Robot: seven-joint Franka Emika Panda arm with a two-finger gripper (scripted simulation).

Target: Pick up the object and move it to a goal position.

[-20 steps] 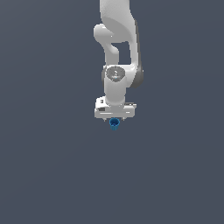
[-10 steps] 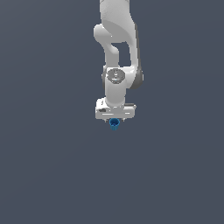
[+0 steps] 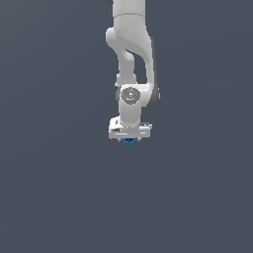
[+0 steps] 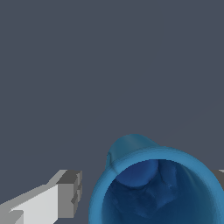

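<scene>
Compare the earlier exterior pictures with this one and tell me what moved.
The end effector and the blue cup under it have moved down a little in the exterior view, together with the arm. Nothing was taken hold of or let go: the cup sits between the fingers as before. The grey background is unchanged.

The cup (image 3: 129, 143) is sitting between the gripper's (image 3: 129, 143) fingers (image 4: 65, 192), apparently just under the arm (image 3: 131, 59).

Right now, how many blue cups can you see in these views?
1. The small blue tapered cup sits between the white gripper's fingers, just under the robot arm's hand in the exterior view; the wrist view looks into its hollow inside. Nothing else blue shows.
</scene>
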